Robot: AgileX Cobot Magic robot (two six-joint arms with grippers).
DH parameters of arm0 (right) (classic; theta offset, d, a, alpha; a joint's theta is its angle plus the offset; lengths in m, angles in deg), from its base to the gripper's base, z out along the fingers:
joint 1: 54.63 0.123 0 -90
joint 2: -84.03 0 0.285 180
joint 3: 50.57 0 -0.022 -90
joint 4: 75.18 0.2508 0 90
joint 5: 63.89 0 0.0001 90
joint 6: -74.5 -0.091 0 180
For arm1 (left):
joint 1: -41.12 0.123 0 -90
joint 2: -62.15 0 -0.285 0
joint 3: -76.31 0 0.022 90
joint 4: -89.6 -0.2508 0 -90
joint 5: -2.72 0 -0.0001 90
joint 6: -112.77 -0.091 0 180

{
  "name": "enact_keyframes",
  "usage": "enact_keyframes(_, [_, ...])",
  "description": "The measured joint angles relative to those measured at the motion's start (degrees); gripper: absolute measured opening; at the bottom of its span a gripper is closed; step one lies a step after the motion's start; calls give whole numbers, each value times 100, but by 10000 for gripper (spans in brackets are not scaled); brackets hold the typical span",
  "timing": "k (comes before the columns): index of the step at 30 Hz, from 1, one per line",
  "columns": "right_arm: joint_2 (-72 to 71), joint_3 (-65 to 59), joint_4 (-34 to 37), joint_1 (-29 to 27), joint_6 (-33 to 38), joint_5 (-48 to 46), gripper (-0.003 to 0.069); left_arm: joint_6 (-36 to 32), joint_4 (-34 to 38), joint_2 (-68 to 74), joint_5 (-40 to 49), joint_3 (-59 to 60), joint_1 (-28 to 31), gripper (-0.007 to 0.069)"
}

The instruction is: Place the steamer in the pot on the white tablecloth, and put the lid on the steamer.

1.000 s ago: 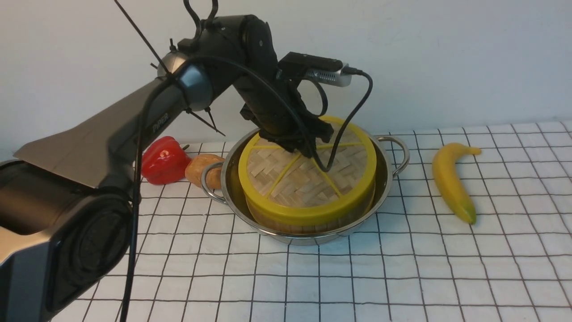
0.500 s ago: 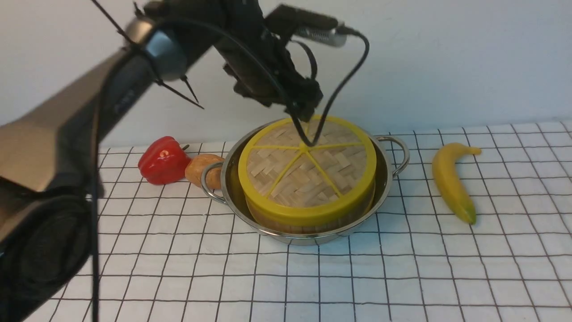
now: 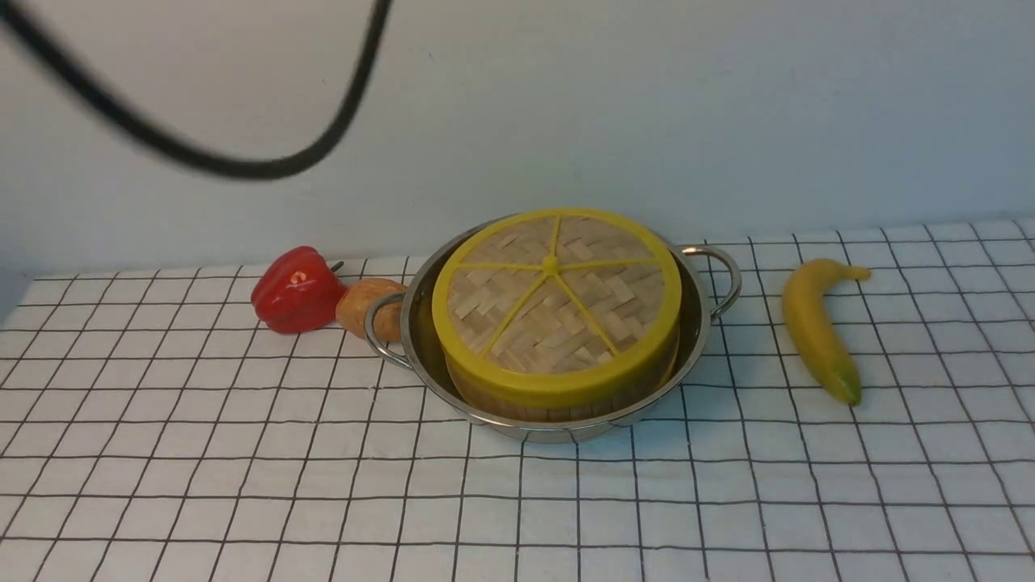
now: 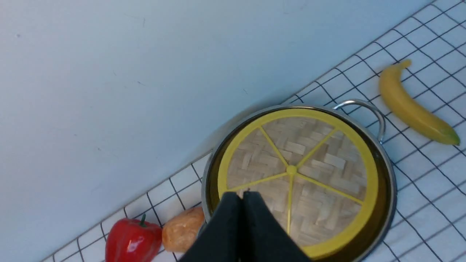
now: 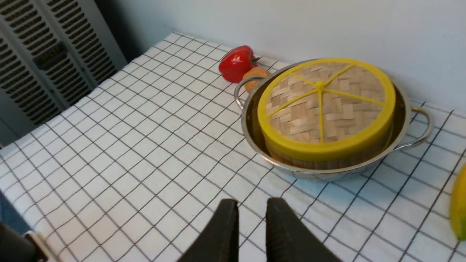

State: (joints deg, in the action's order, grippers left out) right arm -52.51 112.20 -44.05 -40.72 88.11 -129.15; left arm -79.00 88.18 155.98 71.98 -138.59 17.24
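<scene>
Since the lid (image 3: 555,303) caps the steamer (image 3: 558,398) inside the pot (image 3: 702,323), both pincers hold nothing above the pot: left pincer (image 4: 241,196) pressed together, right pincer (image 5: 252,207) slightly spread.

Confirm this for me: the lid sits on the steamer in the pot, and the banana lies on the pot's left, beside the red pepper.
Not quite. The lid does sit on the steamer in the pot, but the front view shows the banana on the pot's right, alone. The red pepper is on the left.
</scene>
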Motion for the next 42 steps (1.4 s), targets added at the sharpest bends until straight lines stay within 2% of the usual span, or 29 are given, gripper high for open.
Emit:
enact_keyframes(2, [0,0,-79,0,20,45,141,-32,-1,-535,0,570,0,-23])
enact_keyframes(4, [0,0,-220,0,26,135,146,-43,-52,-1355,-100,1717,0,-23])
enact_keyframes(6, [0,0,-360,0,26,251,151,-43,-65,-2072,-573,2808,0,-23])
enact_keyframes(8, [0,0,-413,0,26,311,153,-20,-49,-2389,-842,3316,0,-23])
enact_keyframes(9, [0,0,-515,0,26,414,155,75,9,-2941,-1353,4130,0,-23])
enact_keyframes(11, [0,0,-600,0,26,517,156,189,86,-3381,-1745,4926,0,-23])
enact_keyframes(15, [0,0,-582,0,26,730,165,670,197,-4208,-2720,6558,0,-22])
enact_keyframes(17, [0,0,-409,0,26,829,169,915,208,-4477,-3019,6974,0,-22])
enact_keyframes(24, [0,0,213,0,26,888,184,1177,230,-4860,-3326,7059,0,-19])
enact_keyframes(34, [0,0,409,0,26,902,205,1088,18,-4859,-3326,7059,0,-8])
enact_keyframes(38, [0,0,439,0,26,902,216,809,-766,-4859,-3332,7059,0,-8])
enact_keyframes(39, [0,0,445,0,26,902,218,817,-1097,-4874,-3336,7059,21,-8])
enact_keyframes(42, [0,0,445,0,26,902,225,1033,-1404,-4977,-3421,7059,236,-8])
